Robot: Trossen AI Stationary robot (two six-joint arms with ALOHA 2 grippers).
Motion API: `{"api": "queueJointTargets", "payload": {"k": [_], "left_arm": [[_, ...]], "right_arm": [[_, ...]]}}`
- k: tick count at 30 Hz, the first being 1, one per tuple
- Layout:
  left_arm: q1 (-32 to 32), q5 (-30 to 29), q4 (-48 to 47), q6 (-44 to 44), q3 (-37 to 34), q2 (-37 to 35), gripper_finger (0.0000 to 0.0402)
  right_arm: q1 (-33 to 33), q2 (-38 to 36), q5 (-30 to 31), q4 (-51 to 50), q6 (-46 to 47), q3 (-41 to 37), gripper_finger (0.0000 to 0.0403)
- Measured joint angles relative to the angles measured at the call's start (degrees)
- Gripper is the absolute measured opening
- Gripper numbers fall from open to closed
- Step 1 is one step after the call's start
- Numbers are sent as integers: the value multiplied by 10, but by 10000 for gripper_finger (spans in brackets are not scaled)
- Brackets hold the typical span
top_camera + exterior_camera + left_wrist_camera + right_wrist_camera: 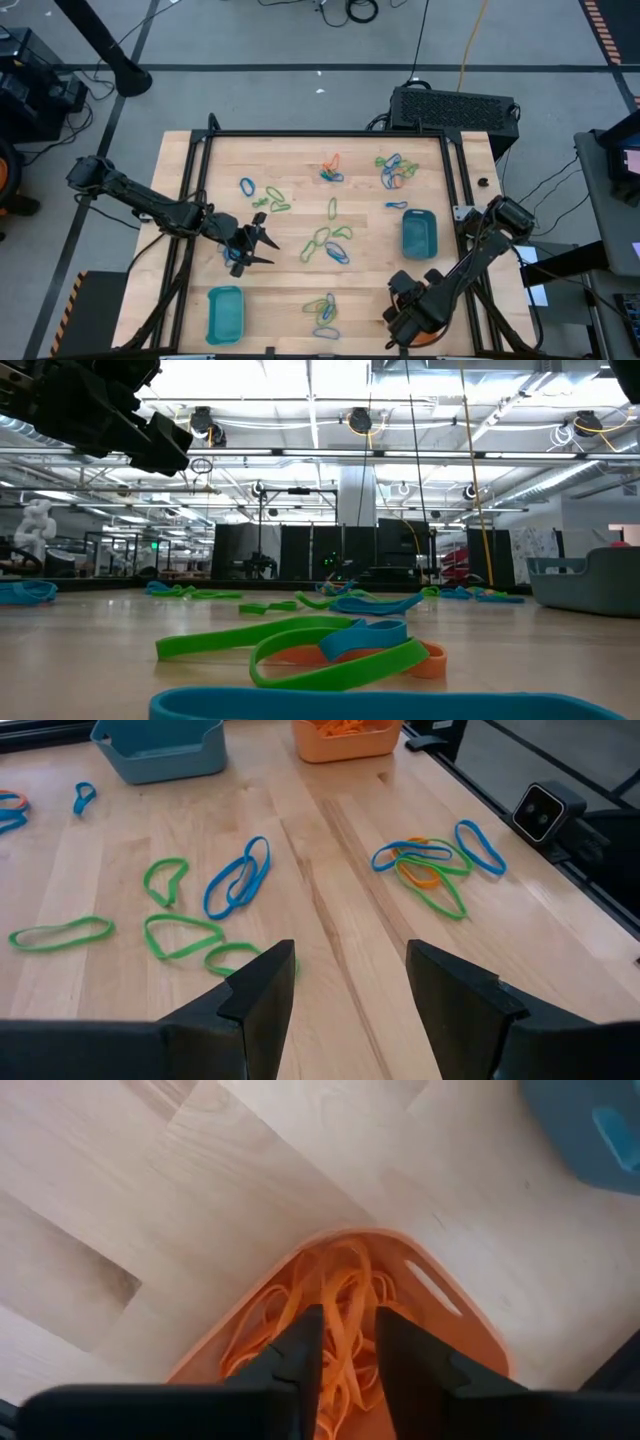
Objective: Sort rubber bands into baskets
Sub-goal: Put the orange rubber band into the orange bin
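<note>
Rubber bands in orange, green and blue lie loose on the wooden table in clusters: far right [395, 172], far middle [331, 168], centre [328, 243] and near edge [323, 312]. My right gripper [350, 1340] points down over the orange basket [440, 1295], which holds a heap of orange bands [340, 1295]. Its fingers stand a little apart. Under my right arm [410, 310], only a bit of that basket [428, 340] shows. One teal basket [419, 235] stands at the right, another [225, 313] near left. My left gripper [350, 960] hovers open over bare wood, left of centre [262, 247]. My right gripper comes from above, fingers pointing down into the orange basket. An orange strand [347, 1342] shows in the gap between the two fingers [300, 1350]. I cannot tell whether it touches them or lies with the heap below.
A black frame [320, 134] runs along the table's far edge and down both its sides. A small camera [545, 810] sits at the near edge. Green and blue bands [238, 878] lie ahead of my left gripper, and a mixed cluster [435, 860] lies beside them.
</note>
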Motion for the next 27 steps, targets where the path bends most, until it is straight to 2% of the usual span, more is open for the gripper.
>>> {"api": "queueJointTargets", "payload": {"k": [7, 14, 17, 21, 27], "left_arm": [[0, 0, 0, 2, 0, 0, 200], [0, 0, 0, 18, 0, 0, 200], [3, -1, 0, 43, 0, -1, 200], [22, -23, 2, 68, 0, -2, 200], [82, -40, 10, 82, 0, -20, 200]], "right_arm": [[-20, 0, -33, -15, -62, 24, 118], [-50, -1, -24, -52, -130, 80, 115], [-72, -1, 15, -62, -171, 101, 114], [-119, -1, 69, -62, -248, 116, 114], [-247, -1, 77, -40, -432, 118, 114]]}}
